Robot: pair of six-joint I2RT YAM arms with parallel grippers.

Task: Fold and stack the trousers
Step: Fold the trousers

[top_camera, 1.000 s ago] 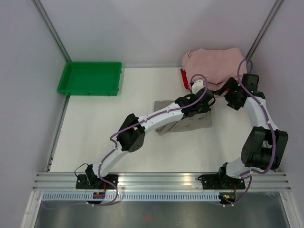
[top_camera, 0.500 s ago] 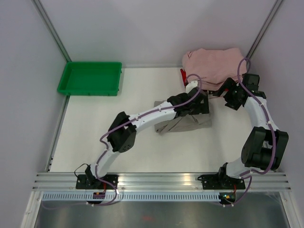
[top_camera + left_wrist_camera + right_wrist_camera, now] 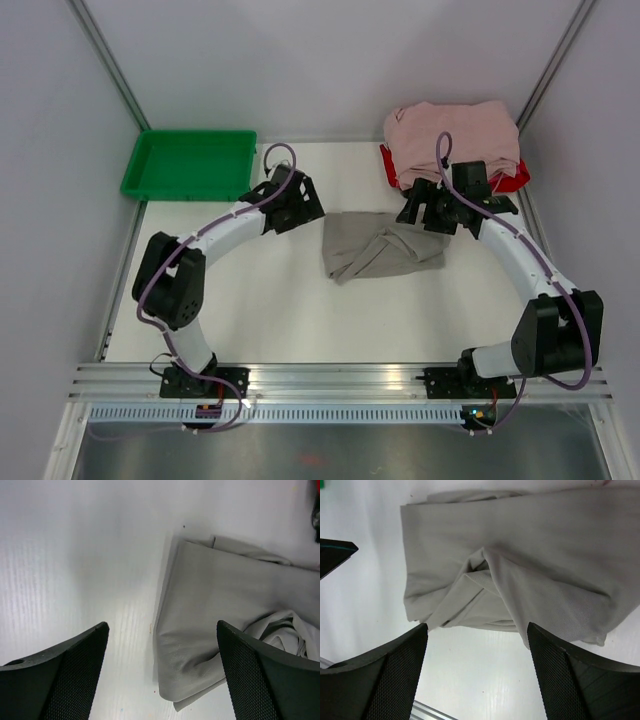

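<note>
Left hand (image 3: 297,203): open, both fingers spread wide, nothing between them. Stood left of centre in the overhead view, over bare tabletop (image 3: 250,310), just beside the left edge of the trousers (image 3: 380,250). In its own wrist view the hand (image 3: 161,626) framed that edge; the trousers (image 3: 210,605) filled the right half of the frame, with a straight folded side running down the middle.

Right hand (image 3: 420,212): also open, fingers wide, gripping nothing. Sat right of centre overhead, at the upper right corner of the trousers. Could not tell whether it touched the cloth. Its wrist view showed the hand (image 3: 476,626) above the trousers (image 3: 520,555), which spanned the upper frame.

Trousers: lay flat at the middle of the tabletop, folded into a rough rectangle, with a bunched, loose fold near the lower middle. Neither hand held them.

Farther out: a heap of pink clothes (image 3: 455,135) at upper right, on a red basket (image 3: 515,180) just beyond the right hand. Green tray (image 3: 190,165) at upper left, well apart from the trousers.
</note>
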